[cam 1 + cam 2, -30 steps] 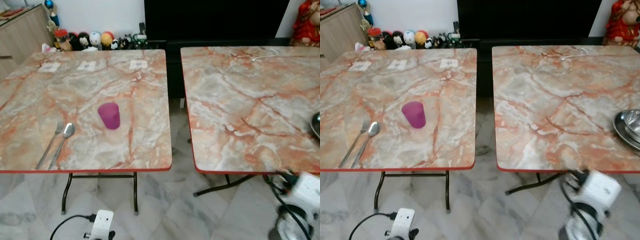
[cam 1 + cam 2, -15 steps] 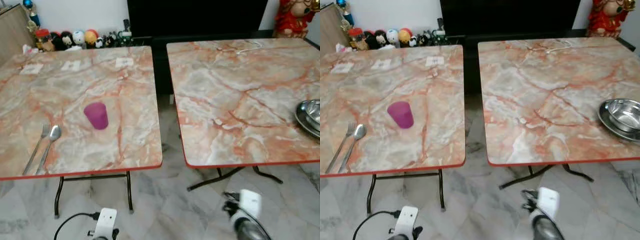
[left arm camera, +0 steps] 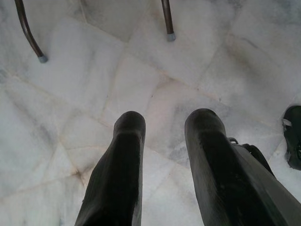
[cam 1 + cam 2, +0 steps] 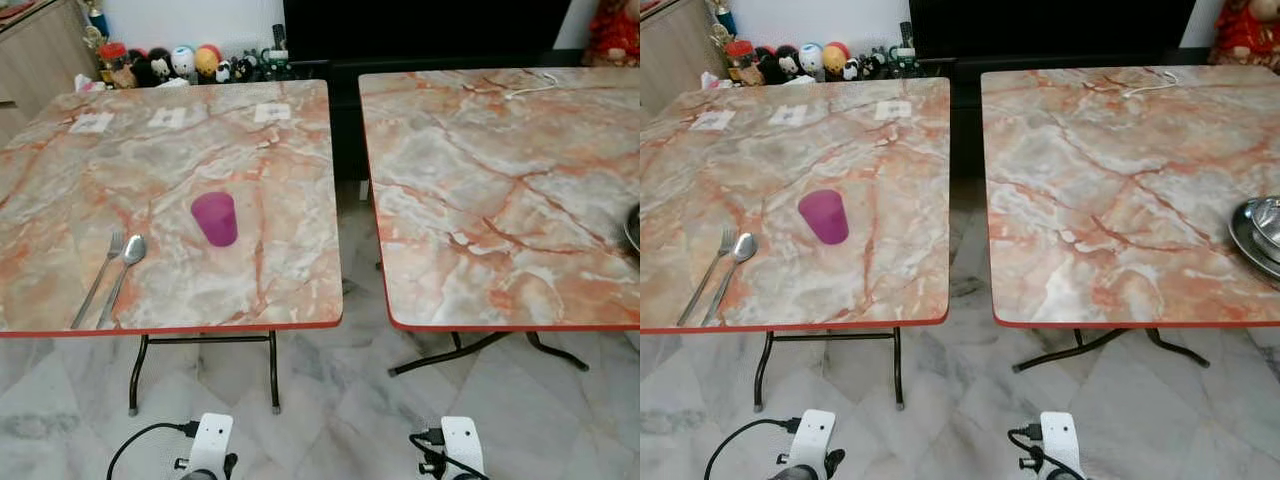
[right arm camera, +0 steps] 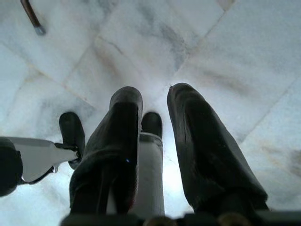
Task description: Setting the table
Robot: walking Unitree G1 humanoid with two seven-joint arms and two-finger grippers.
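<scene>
on the left table [image 4: 60, 300], one purple cup [image 4: 215, 218] stood upright near the middle, with one fork [image 4: 98, 279] and one spoon [image 4: 124, 274] side by side just to the robot's left of it, likely a place setting half laid. well apart from the cup, at the second table's [image 4: 1120, 180] far right edge, sat one steel bowl [image 4: 1268, 224] on a plate, probably next to fetch. both arms hung idle over the floor, the left gripper [image 3: 162, 123] and right gripper [image 5: 154, 96] each parted and holding nothing.

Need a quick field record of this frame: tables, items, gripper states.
left table: marble-pattern folding table with red edge
cup: purple plastic cup, upright, mid-table
cutlery: metal fork and metal spoon, side by side near the front-left edge
right table: matching marble table
bowl: steel bowl on a steel plate, at the right edge
left gripper: open, low over the floor
right gripper: open, low over the floor
</scene>
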